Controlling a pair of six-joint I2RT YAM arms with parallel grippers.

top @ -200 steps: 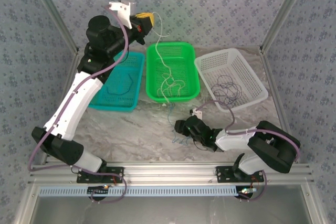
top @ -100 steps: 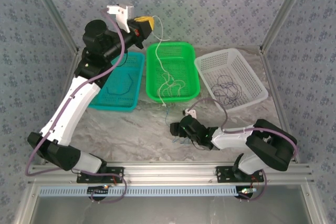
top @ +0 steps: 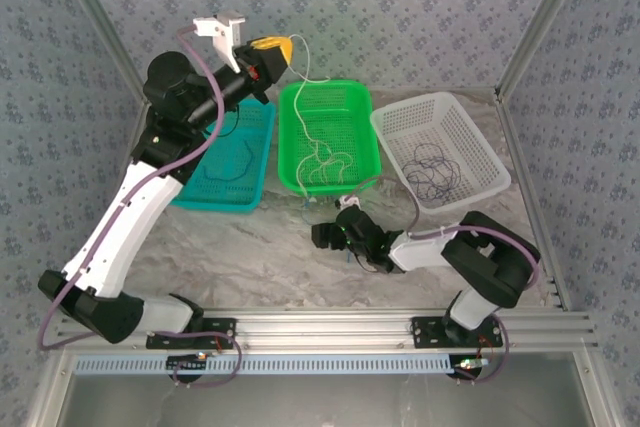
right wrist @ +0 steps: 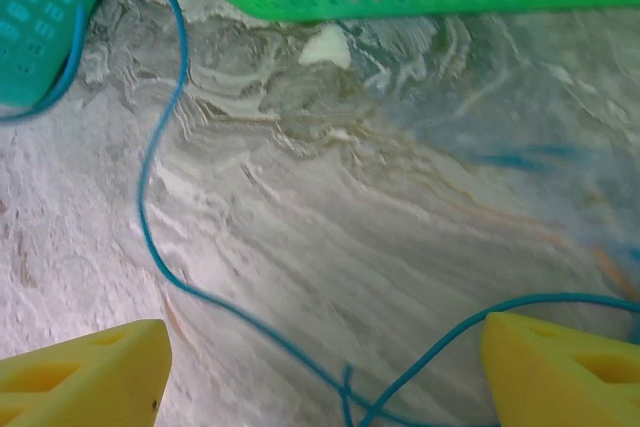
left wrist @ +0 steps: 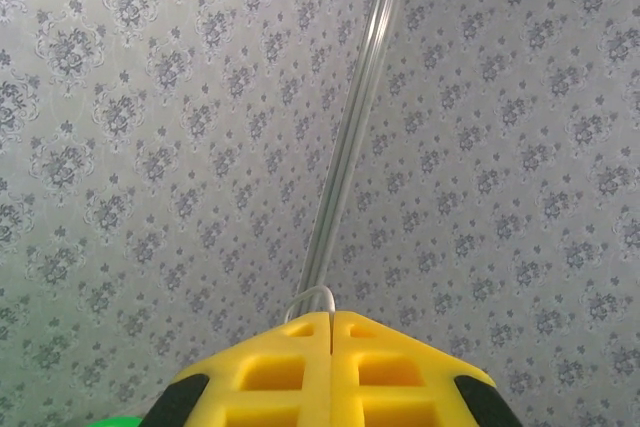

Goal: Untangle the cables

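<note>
Two robot arms sort thin, floppy cables into plastic baskets on a grey marbled table (top: 250,257). The left gripper (top: 270,47), raised high over the back of the table, has its yellow fingers (left wrist: 270,372) pressed together on one end of the thin pale cream cable (top: 322,162); a small loop of it peeps from the seam between the fingertips in the left wrist view. The rest of that cable hangs down into the perforated green plastic basket (top: 325,87), where most of it lies coiled.

The right gripper (right wrist: 325,367) sits low over the table just in front of the green basket, its jaws spread wide and clamping nothing. The thin blue cable (right wrist: 146,217) snakes across the marble from beside the corner of the perforated teal plastic basket (right wrist: 40,7) and passes between the fingers, crossing itself once there.

By the look of it, the job is well advanced. A looping dark purple-black cable (top: 430,172) lies alone in the white lattice basket (top: 425,102); another thin dark cable (top: 235,162) lies in the teal basket; the cream one is all but clear of the others. What seems left is to let the cream cable down, and to pick the blue cable off the table and put it away.
</note>
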